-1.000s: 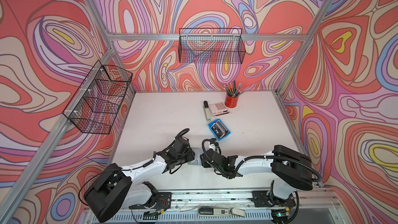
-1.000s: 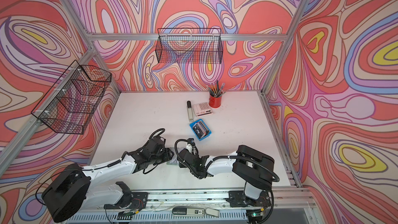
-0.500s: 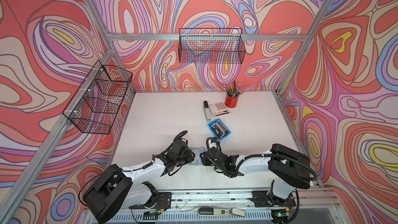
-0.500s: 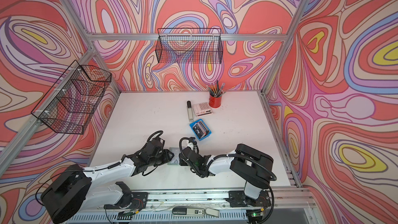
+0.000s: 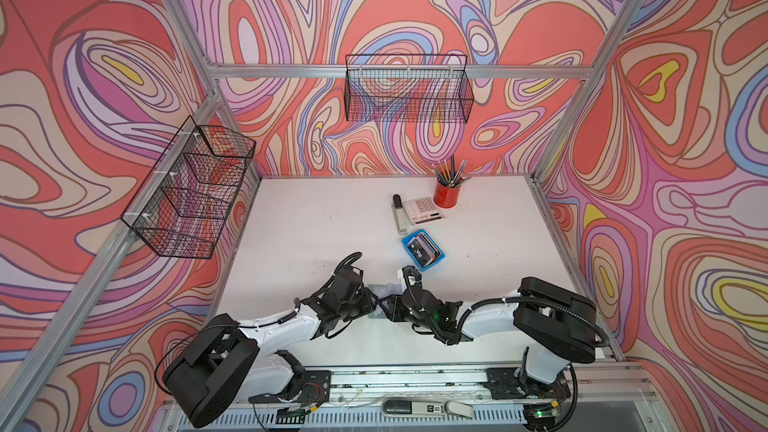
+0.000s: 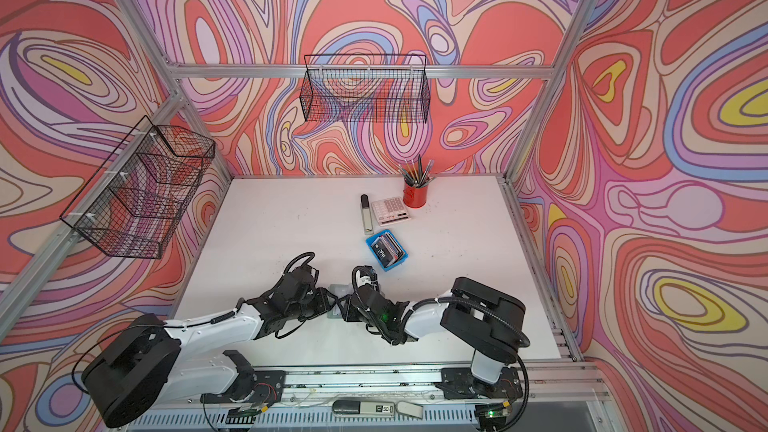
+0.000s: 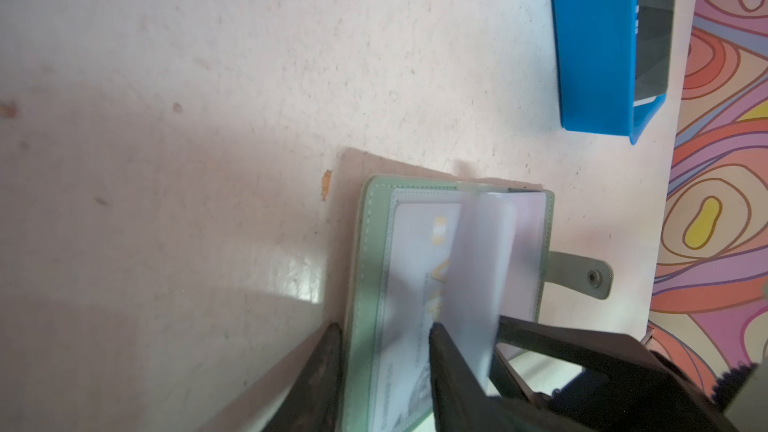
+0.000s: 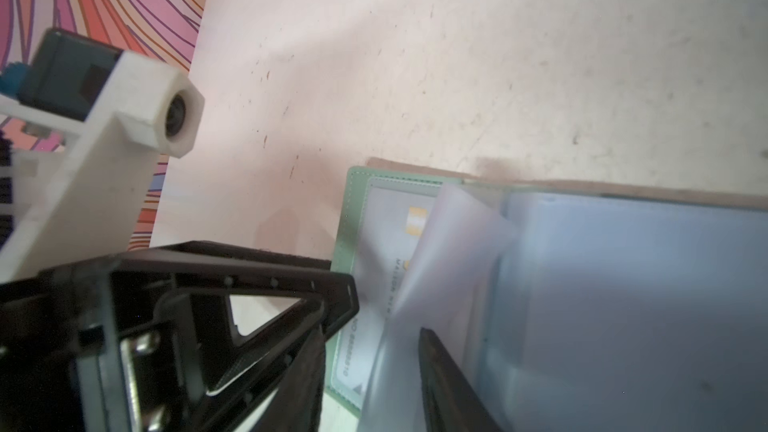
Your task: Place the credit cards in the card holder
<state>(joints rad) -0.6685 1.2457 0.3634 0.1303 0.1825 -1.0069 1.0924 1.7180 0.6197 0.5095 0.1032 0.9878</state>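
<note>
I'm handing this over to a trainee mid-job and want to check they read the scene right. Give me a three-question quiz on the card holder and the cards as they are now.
1. True or false: the card holder lies open on the table.
2. The loose credit cards sit in: A) the blue tray; B) a wire basket; C) the red pencil cup.
3. In the wrist views, how many cards show inside the holder's sleeves?

Key: 1 true. 2 A. 3 one, a pale card with a gold chip.
</note>
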